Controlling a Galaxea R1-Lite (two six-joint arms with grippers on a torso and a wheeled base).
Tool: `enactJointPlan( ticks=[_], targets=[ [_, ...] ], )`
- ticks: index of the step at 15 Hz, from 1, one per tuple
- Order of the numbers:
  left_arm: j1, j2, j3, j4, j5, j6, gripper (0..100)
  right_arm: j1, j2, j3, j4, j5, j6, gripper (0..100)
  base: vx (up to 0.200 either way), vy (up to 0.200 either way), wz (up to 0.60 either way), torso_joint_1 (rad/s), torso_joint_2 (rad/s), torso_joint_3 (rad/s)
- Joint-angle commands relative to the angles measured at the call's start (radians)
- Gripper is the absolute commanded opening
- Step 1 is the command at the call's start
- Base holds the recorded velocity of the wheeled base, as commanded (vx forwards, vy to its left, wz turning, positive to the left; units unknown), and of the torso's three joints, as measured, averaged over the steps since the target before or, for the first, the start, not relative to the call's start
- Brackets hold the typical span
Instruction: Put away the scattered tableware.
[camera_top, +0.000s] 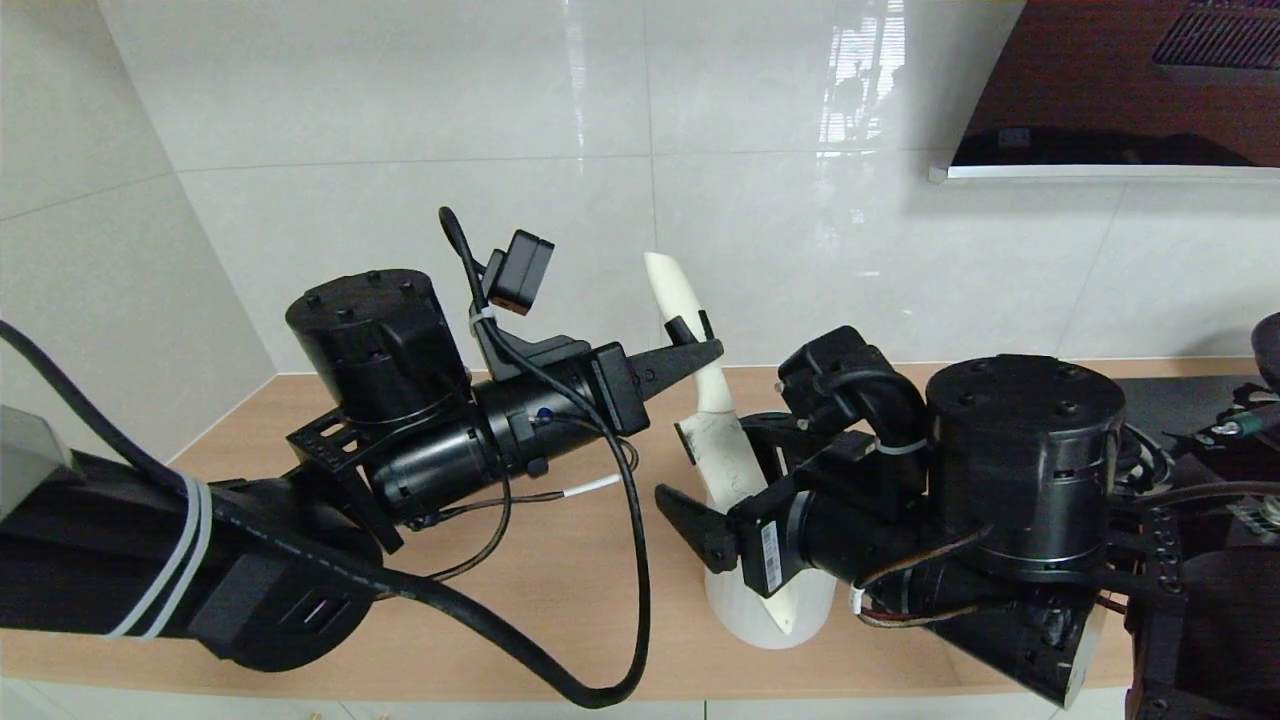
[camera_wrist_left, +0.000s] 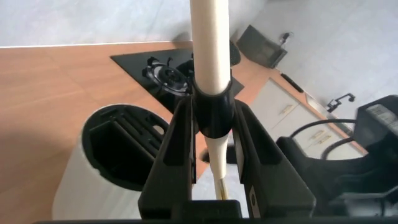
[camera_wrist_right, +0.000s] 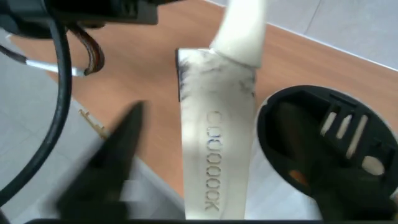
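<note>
Your left gripper raised level, jaws clamped on knife handle, right gripper jaws wide either side of blade, stamped marks readable

Knife beside holder, holder on counter, stove to the right

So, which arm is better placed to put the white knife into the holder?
Left, I would say. The left gripper is shut on the knife by its handle, blade pointing down close by the holder. The right gripper is open, fingers either side of the blade, gripping nothing.
</note>
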Motion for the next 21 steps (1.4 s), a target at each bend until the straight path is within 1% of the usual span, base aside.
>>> enactJointPlan(
  ticks=[1, 3, 5, 6, 7, 8, 9, 11, 12, 14, 15, 18, 19, 20, 21],
  targets=[
    [-0.001, -0.033, 0.002, 0.0, -0.001, -0.002, 0, 0.001, -0.001, 0.005, -0.017, -0.002, -0.001, 100, 0.0, 0.0, 0.0, 0.0, 0.0, 0.0],
    [0.0, -0.041, 0.0, -0.005, 0.001, -0.001, 0, -0.016, -0.049, 0.013, -0.049, -0.026, -0.004, 100, 0.0, 0.0, 0.0, 0.0, 0.0, 0.0],
    [0.004, -0.035, -0.024, -0.015, 0.01, 0.005, 0, -0.122, -0.13, 0.01, -0.051, -0.023, -0.007, 100, 0.0, 0.0, 0.0, 0.0, 0.0, 0.0],
    [0.022, -0.032, -0.052, -0.015, 0.01, 0.027, 0, -0.174, -0.159, 0.003, -0.049, -0.023, -0.007, 100, 0.0, 0.0, 0.0, 0.0, 0.0, 0.0],
    [0.045, -0.015, -0.11, -0.015, 0.008, 0.068, 0, -0.204, -0.187, 0.003, -0.048, -0.023, -0.012, 100, 0.0, 0.0, 0.0, 0.0, 0.0, 0.0],
    [0.053, -0.01, -0.142, -0.015, 0.008, 0.087, 0, -0.218, -0.199, 0.003, -0.046, -0.022, -0.02, 100, 0.0, 0.0, 0.0, 0.0, 0.0, 0.0],
    [0.057, -0.013, -0.182, -0.015, 0.008, 0.116, 0, -0.246, -0.224, 0.006, -0.044, -0.022, -0.032, 100, 0.0, 0.0, 0.0, 0.0, 0.0, 0.0],
    [0.057, -0.033, -0.164, -0.017, 0.011, 0.162, 0, -0.255, -0.224, 0.006, -0.044, -0.022, -0.032, 100, 0.0, 0.0, 0.0, 0.0, 0.0, 0.0],
    [0.057, -0.035, -0.162, -0.015, 0.011, 0.179, 0, -0.258, -0.221, 0.006, -0.044, -0.022, -0.032, 100, 0.0, 0.0, 0.0, 0.0, 0.0, 0.0],
    [0.057, -0.021, -0.147, -0.015, 0.011, 0.257, 0, -0.283, -0.21, 0.005, -0.044, -0.022, -0.032, 100, 0.0, 0.0, 0.0, 0.0, 0.0, 0.0],
    [0.056, -0.016, -0.146, -0.015, 0.014, 0.265, 0, -0.283, -0.212, 0.005, -0.044, -0.022, -0.032, 100, 0.0, 0.0, 0.0, 0.0, 0.0, 0.0],
    [0.054, -0.018, -0.146, -0.017, 0.024, 0.265, 0, -0.284, -0.213, 0.005, -0.044, -0.022, -0.033, 100, 0.0, 0.0, 0.0, 0.0, 0.0, 0.0],
    [0.051, -0.026, -0.136, -0.017, 0.028, 0.298, 0, -0.284, -0.21, 0.005, -0.044, -0.022, -0.032, 100, 0.0, 0.0, 0.0, 0.0, 0.0, 0.0],
    [0.051, -0.026, -0.135, -0.017, 0.03, 0.304, 0, -0.284, -0.21, 0.005, -0.044, -0.022, -0.033, 100, 0.0, 0.0, 0.0, 0.0, 0.0, 0.0],
    [0.033, -0.03, -0.113, -0.018, 0.039, 0.357, 0, -0.284, -0.205, 0.005, -0.044, -0.022, -0.033, 100, 0.0, 0.0, 0.0, 0.0, 0.0, 0.0]
  ],
)
